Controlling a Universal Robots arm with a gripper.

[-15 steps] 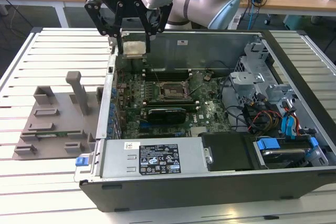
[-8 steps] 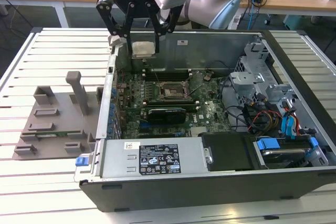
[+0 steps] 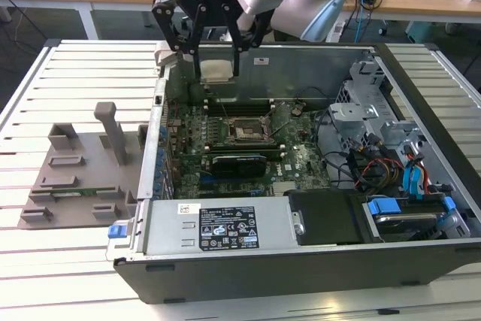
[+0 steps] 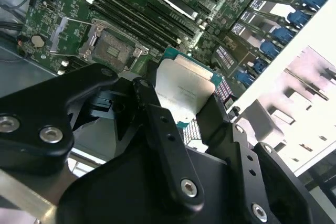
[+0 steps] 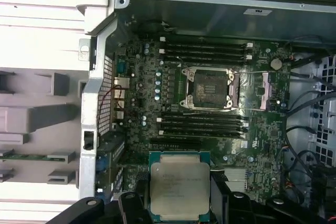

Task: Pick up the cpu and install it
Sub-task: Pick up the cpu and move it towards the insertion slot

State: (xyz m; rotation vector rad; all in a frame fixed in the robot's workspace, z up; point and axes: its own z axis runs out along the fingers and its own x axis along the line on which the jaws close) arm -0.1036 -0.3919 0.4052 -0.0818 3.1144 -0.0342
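Observation:
My gripper (image 3: 218, 65) is shut on the cpu (image 3: 216, 71), a flat square chip with a silvery top and a green rim. It hangs in the air above the back of the open computer case. In both wrist views the cpu (image 5: 180, 191) (image 4: 185, 88) sits clamped between the black fingers (image 4: 157, 124). The empty socket (image 5: 208, 89) lies open on the green motherboard, with its metal frame lifted; it also shows as the socket (image 3: 246, 131) in the exterior view and the socket (image 4: 113, 50) in the second wrist view. The cpu is apart from the socket, off to one side and above it.
Black memory slots (image 5: 203, 51) run on both sides of the socket. A long black card (image 3: 239, 162) lies across the board. Cables and blue drive brackets (image 3: 417, 178) fill the case at the exterior view's right. A grey holder fixture (image 3: 79, 171) stands on the slatted table at the exterior view's left.

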